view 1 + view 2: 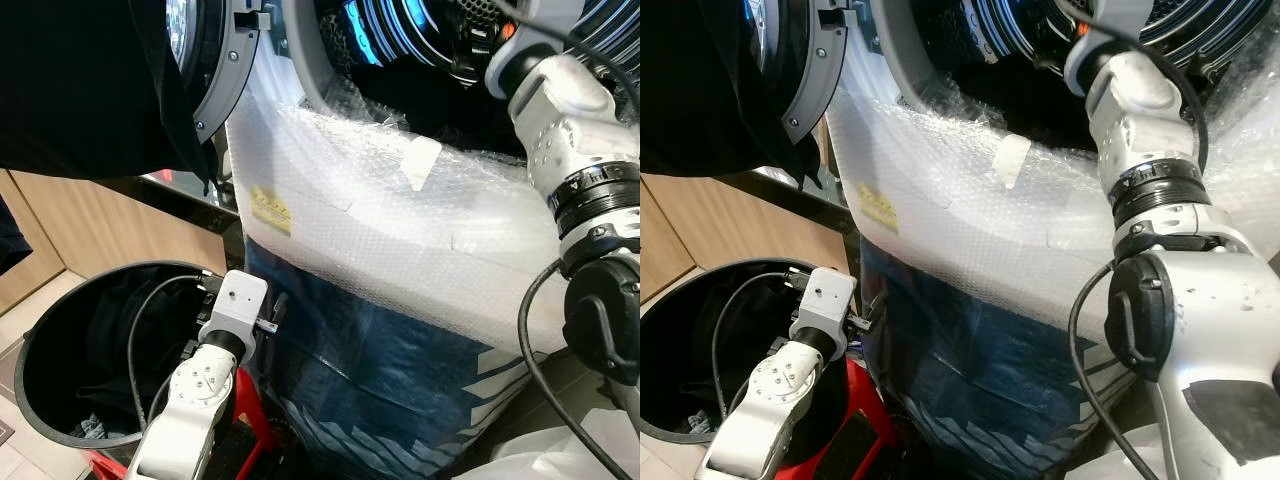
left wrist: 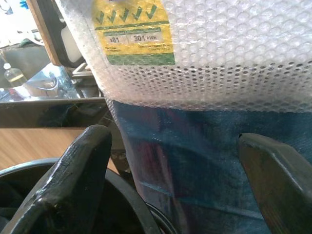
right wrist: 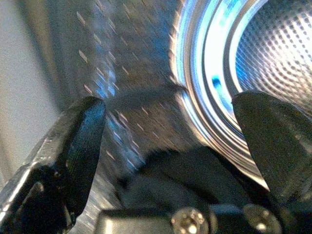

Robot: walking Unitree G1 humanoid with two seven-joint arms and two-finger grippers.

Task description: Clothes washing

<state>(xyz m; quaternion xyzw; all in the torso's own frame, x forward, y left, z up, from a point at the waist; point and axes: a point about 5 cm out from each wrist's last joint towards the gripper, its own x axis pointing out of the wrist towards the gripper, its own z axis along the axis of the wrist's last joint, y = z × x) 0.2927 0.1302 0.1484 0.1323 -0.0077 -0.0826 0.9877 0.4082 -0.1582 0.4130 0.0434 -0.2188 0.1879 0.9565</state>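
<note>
The right gripper [image 3: 168, 146] is up inside the mouth of the washing machine [image 1: 400, 210], its two black fingers [image 3: 73, 146] spread wide apart with nothing between them — beyond them the perforated steel drum [image 3: 278, 53] glows with blue-white light. A dark garment [image 3: 190, 170] lies low in the drum opening just past the fingertips, not touching either finger as far as the wrist view shows. The right arm [image 1: 1140, 130] reaches up and forward into that opening.

The left gripper [image 2: 170, 161] hangs low beside the machine's front, fingers [image 2: 73, 180] also apart and empty, pointing at the bubble wrap [image 1: 420, 250] and blue film that cover the machine's body; a yellow energy label [image 2: 134, 29] sits under the wrap. Just beside this gripper stands a round black basket [image 1: 40, 400] — dark clothes [image 1: 90, 425] lie in its bottom, well below the drum. The machine's door [image 1: 215, 60] is swung open towards the robot's left, and a dark cloth [image 1: 90, 90] hangs in front of it.
</note>
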